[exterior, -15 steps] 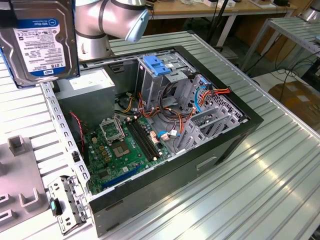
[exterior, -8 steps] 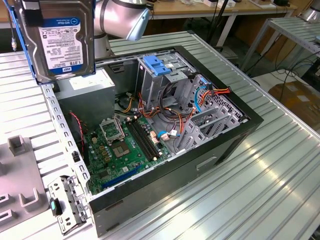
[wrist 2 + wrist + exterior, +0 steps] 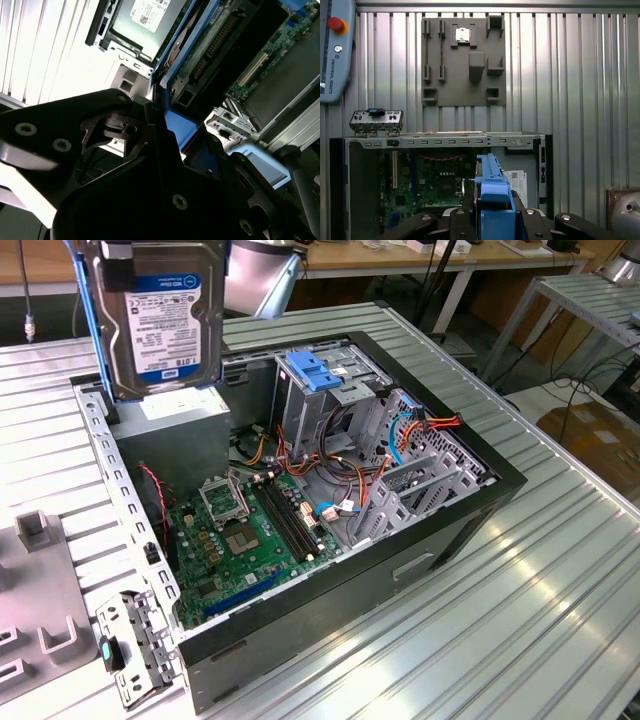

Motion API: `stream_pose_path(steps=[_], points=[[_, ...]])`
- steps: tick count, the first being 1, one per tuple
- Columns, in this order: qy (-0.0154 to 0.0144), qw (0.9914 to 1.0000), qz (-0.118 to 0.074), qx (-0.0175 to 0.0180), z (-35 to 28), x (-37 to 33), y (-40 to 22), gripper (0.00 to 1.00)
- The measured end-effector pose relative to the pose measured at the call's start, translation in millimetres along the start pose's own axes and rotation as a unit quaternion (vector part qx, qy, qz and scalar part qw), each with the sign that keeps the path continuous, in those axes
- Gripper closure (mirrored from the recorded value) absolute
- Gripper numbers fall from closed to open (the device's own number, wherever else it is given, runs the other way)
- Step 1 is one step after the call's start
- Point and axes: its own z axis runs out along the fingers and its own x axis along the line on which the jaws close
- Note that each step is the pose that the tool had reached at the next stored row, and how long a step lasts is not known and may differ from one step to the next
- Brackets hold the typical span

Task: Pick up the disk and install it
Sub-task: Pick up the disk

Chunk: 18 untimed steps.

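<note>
Exterior view, left to right: grey moulded fixture plate (image 3: 40, 590) on the ribbed metal table (image 3: 520, 620); the disk (image 3: 165, 320), silver-grey, with a white label bearing a blue band and small black print, held upright above the case's left end; open black computer case (image 3: 400, 570) with green circuit board (image 3: 240, 530) and blue plastic latch (image 3: 315, 370). First wrist view: the gripper (image 3: 493, 220), its fingers (image 3: 469, 212) clamped on the disk's blue rails.
</note>
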Motion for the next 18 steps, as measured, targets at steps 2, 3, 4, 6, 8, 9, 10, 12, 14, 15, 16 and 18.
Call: stream_pose_path(steps=[2,3,4,6,8,9,10,12,14,15,16,18], points=[[0.0,1.0,0.0,0.0,-0.1,0.2,-5.6,0.63],[-0.0001,1.0,0.0,0.0,-0.2,0.2,-11.6,0.63],[0.0,1.0,0.0,0.0,-0.2,0.2,-14.8,0.63],[0.0,1.0,0.0,0.0,-0.3,0.2,-20.1,0.63],[0.0,1.0,0.0,0.0,-0.4,0.2,-24.9,0.63],[0.0,1.0,0.0,0.0,-0.4,0.2,-27.1,0.63],[0.0,1.0,0.0,-0.0001,-0.5,0.2,-29.7,0.63],[0.0,1.0,0.0,0.0,-0.6,0.2,-35.6,0.63],[0.0,1.0,0.0,0.0,-0.6,0.1,-39.4,0.63],[0.0,1.0,0.0,-0.0001,-0.7,0.1,-41.2,0.63],[0.0,1.0,0.0,-0.0001,-0.7,0.1,-41.4,0.63],[-0.0001,1.0,0.0,0.0,-0.6,0.1,-41.5,0.63]])
